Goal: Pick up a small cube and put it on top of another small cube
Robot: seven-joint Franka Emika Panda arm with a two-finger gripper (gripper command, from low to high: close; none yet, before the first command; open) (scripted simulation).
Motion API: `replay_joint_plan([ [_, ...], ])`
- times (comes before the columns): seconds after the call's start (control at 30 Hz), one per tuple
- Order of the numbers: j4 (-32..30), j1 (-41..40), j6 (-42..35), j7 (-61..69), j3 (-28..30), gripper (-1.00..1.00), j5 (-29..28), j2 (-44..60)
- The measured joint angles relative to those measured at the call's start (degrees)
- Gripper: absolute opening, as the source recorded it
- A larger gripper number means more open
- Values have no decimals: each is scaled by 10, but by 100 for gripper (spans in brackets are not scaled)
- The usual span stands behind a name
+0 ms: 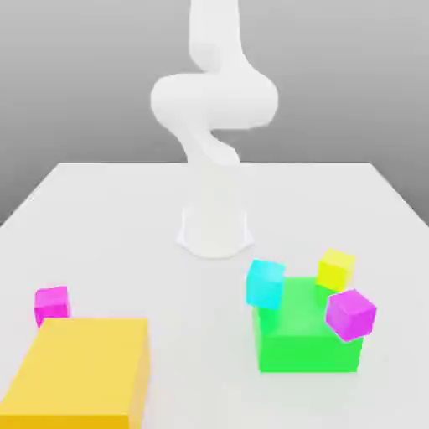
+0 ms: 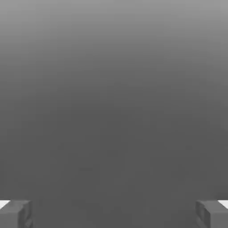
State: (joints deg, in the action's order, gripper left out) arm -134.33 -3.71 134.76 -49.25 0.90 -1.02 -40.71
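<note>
Pink cube (image 1: 51, 303) sits behind the large yellow block (image 1: 82, 369).

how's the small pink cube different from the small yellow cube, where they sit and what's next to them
The small pink cube is hot pink; the small yellow cube is bright yellow. The pink one sits on the exterior view's left, just behind the large yellow block; the yellow one sits on the right, on top of the green block, near the cyan cube and purple cube. Both look alike in size.
</note>
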Motion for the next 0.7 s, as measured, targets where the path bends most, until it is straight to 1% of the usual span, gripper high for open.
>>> replay_joint_plan([
  [0.23, -74, -106, 86, -94, 36, 0, -23, 149],
  [0.47, -145, -191, 171, -173, 94, 0, -28, 294],
  [0.6, -186, -242, 219, -199, 132, 0, -4, 378],
  [0.7, -213, -272, 256, -197, 143, 0, 40, 442],
])
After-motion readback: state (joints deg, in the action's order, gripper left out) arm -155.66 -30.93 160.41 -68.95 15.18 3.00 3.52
